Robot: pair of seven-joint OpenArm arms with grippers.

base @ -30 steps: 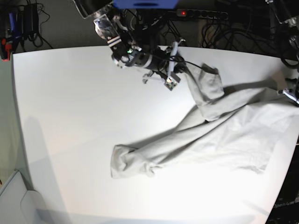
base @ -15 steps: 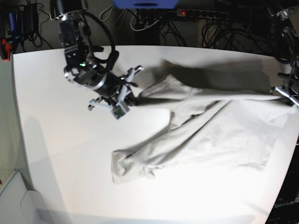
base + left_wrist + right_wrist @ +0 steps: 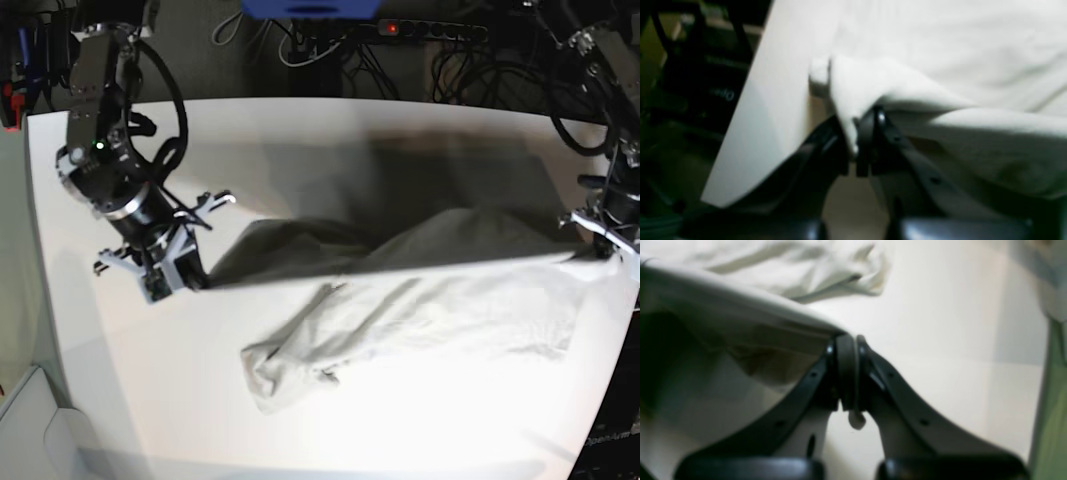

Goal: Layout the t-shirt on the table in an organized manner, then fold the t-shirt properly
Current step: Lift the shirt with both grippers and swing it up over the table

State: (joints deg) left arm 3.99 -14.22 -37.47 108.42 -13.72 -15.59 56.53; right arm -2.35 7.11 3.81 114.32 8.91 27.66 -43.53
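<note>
Left wrist view, left claw (image 3: 853,140): jaws pressed together on a pinch of the t-shirt (image 3: 940,66), at the edge of the white counter (image 3: 773,110).
Left wrist view, cloth: spreads up and to the right from the pinch; picture blurred, so seams are hard to make out.
Right wrist view, right claw (image 3: 847,373): closed tight on an edge of the t-shirt (image 3: 740,323), with a small nub of cloth poking out below the jaws.
Right wrist view, cloth: hangs in a taut sheet leftward, lifted off the counter (image 3: 940,340); a crumpled part lies further back.
Base view, t-shirt (image 3: 440,300): stretched across the counter (image 3: 300,140) between the right claw (image 3: 190,275) and the left claw (image 3: 600,245), its upper edge raised.
Base view, loose end: bunched on the counter near the front.
</note>
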